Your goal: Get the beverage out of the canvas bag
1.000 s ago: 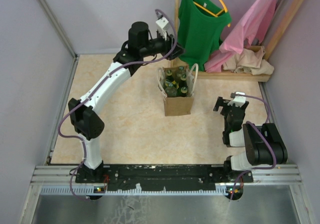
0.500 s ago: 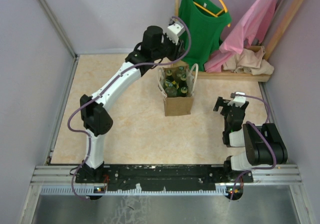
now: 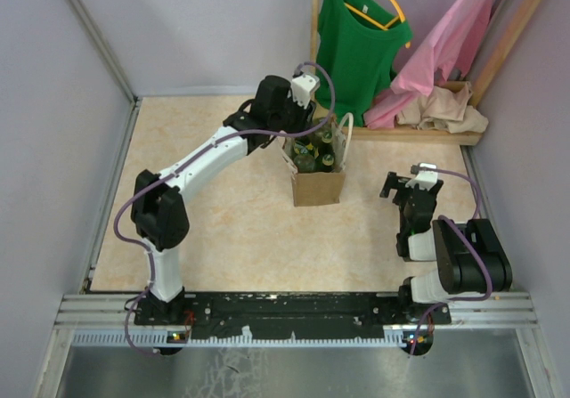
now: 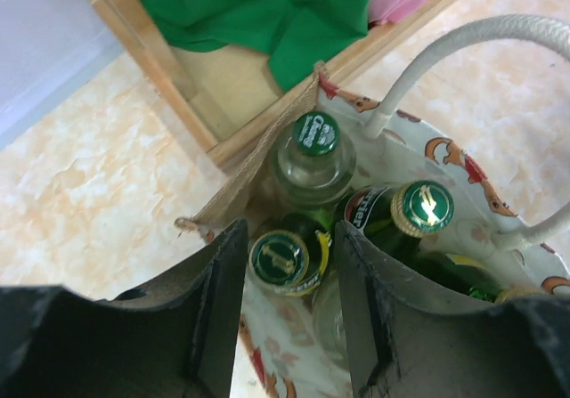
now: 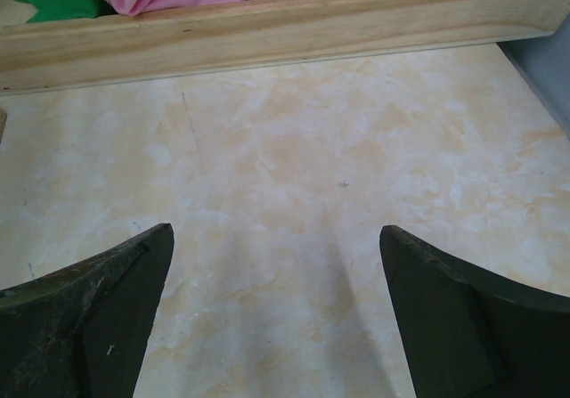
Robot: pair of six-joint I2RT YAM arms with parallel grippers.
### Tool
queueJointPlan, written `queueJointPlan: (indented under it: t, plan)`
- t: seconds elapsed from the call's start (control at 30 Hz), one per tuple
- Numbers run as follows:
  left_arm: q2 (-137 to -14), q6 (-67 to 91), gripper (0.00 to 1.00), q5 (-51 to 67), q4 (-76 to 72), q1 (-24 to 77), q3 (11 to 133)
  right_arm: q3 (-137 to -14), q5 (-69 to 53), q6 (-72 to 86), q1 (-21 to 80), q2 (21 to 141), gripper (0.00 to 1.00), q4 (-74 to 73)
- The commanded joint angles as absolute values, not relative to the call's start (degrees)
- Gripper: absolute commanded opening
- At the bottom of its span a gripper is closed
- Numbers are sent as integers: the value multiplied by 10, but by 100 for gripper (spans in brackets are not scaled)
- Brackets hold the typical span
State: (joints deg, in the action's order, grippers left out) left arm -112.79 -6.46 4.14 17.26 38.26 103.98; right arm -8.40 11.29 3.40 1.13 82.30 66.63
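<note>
You are looking at a cream, marble-patterned bench [image 3: 223,211] boxed in by pale lilac walls [image 3: 53,149]. At its far right corner stands a light wooden rack [image 3: 419,134] hung with a green sleeveless top [image 3: 356,51] on a yellow hanger [image 3: 383,2]. A pink garment [image 3: 445,46] hangs beside it, above a heap of beige cloth [image 3: 441,109].

The small tan-brown canvas bag [image 3: 318,186] stands upright toward the far edge, right of centre, with one top corner close against the rack's base. Its two white looped handles [image 4: 445,55] are raised and its printed white lining shows.

Several bottles stand packed inside, caps up: a clear glass bottle with a green cap [image 4: 314,135], a dark bottle with a gold-rimmed green cap [image 4: 422,207], and the green beverage bottle with a yellow neck label [image 4: 279,260].

Your left gripper [image 4: 289,229] hangs over the bag's mouth. Its jaws stand narrowly apart with that beverage bottle's cap framed between them, and you cannot tell whether they touch it.

Your right gripper [image 5: 276,238] sits low near the right edge, its jaws wide apart over bare bench.
</note>
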Motion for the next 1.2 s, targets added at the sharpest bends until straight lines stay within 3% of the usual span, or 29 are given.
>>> queueJointPlan:
  t: [0.0, 0.2, 0.73, 1.17]
  plan:
    - [-1066, -61, 51, -10, 117, 387, 996, -103, 116, 25, 16, 826, 99, 698]
    - [-1054, -62, 53, -36, 92, 387, 962, -103, 117, 25, 17, 826, 99, 698]
    - [-1065, -61, 58, 36, 73, 393, 967, -103, 117, 25, 16, 826, 99, 698]
    - [-1021, -73, 59, 12, 83, 446, 886, -103, 116, 25, 17, 826, 99, 698]
